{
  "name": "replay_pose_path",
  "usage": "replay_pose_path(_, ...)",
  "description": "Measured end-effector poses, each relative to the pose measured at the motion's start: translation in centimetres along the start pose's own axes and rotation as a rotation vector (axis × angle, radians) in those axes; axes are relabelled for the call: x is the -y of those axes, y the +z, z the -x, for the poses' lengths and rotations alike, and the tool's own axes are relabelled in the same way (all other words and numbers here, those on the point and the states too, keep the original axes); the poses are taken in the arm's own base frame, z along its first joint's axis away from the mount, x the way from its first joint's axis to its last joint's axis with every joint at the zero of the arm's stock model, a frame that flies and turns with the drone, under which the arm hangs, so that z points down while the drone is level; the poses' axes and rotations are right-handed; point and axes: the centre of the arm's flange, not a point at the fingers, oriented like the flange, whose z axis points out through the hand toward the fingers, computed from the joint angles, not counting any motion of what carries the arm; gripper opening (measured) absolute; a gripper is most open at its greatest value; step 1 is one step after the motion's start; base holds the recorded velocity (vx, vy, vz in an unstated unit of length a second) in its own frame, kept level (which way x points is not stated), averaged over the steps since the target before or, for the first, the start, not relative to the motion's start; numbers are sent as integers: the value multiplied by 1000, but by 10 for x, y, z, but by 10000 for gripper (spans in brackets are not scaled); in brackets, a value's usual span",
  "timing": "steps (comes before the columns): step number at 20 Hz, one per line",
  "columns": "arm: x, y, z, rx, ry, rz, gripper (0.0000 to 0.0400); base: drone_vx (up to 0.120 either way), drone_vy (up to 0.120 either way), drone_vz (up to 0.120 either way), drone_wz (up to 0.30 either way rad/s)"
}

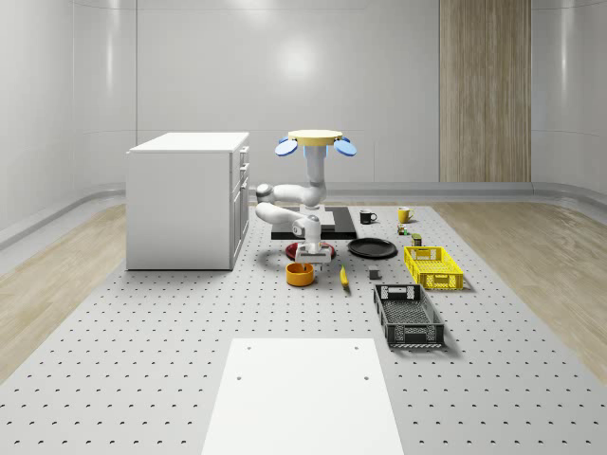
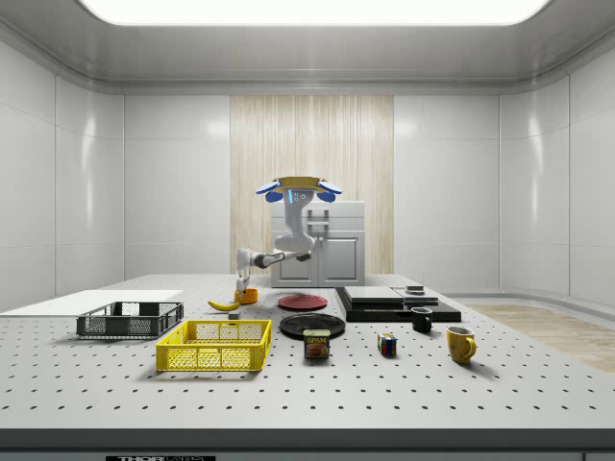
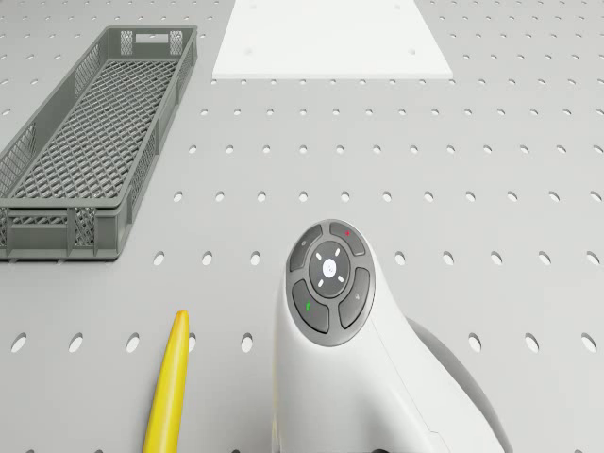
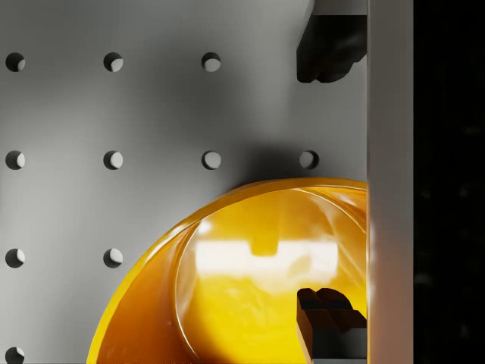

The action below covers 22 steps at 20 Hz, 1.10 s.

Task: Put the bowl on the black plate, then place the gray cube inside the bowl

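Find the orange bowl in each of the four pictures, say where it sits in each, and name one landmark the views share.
Whole-scene view: the orange bowl lies on the table under the gripper, beside the banana.
Side view: it sits behind the banana, at the arm's lower end.
Drone view: not in it.
Wrist view: its rim and inside lie just below the camera.
Shared landmark: the banana, also in the drone view.
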Motion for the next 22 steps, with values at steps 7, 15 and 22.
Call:
replay_pose_path(7,-1,0,-1,0,0,0,152,0,0,0,0)
replay_pose_path(15,-1,0,-1,0,0,0,107,0,0,0,0)
replay_pose_path(22,-1,-16,-1,0,0,0,101,0,0,29,0)
